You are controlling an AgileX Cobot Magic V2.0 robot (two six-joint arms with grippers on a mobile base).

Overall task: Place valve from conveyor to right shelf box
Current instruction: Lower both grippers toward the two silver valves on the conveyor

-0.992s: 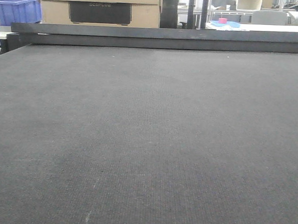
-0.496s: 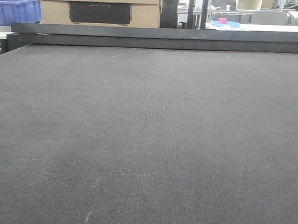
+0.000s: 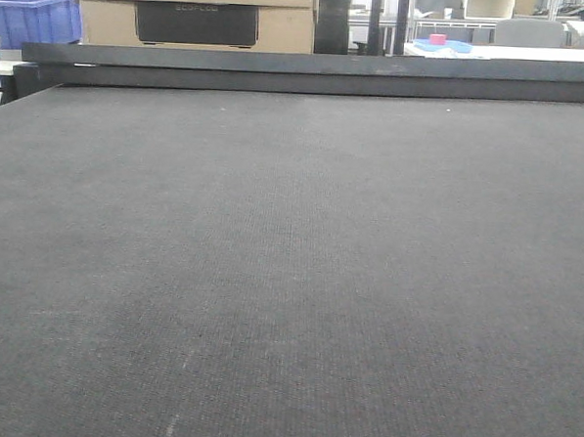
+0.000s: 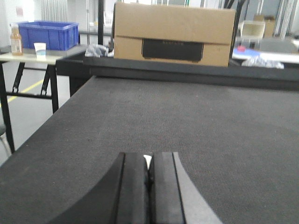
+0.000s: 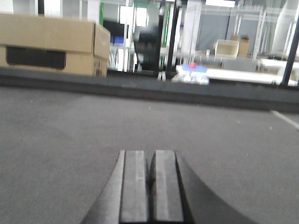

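The conveyor (image 3: pixel 290 258) is a wide dark grey woven belt that fills the front view; it also shows in the left wrist view (image 4: pixel 210 121) and the right wrist view (image 5: pixel 70 126). No valve shows in any view, and no red frame or shelf box shows. My left gripper (image 4: pixel 148 161) hangs low over the belt with its jaws pressed together; a small white speck sits between the tips. My right gripper (image 5: pixel 149 156) is also low over the belt, jaws together and empty. Neither gripper shows in the front view.
A dark rail (image 3: pixel 319 71) runs along the belt's far edge. Behind it stands a cardboard box (image 4: pixel 173 32). A blue bin (image 4: pixel 46 33) sits on a table at the left. White tables and racks (image 5: pixel 233 70) stand at the far right.
The background in the front view has shifted up by a few pixels. Nothing else has visibly changed.
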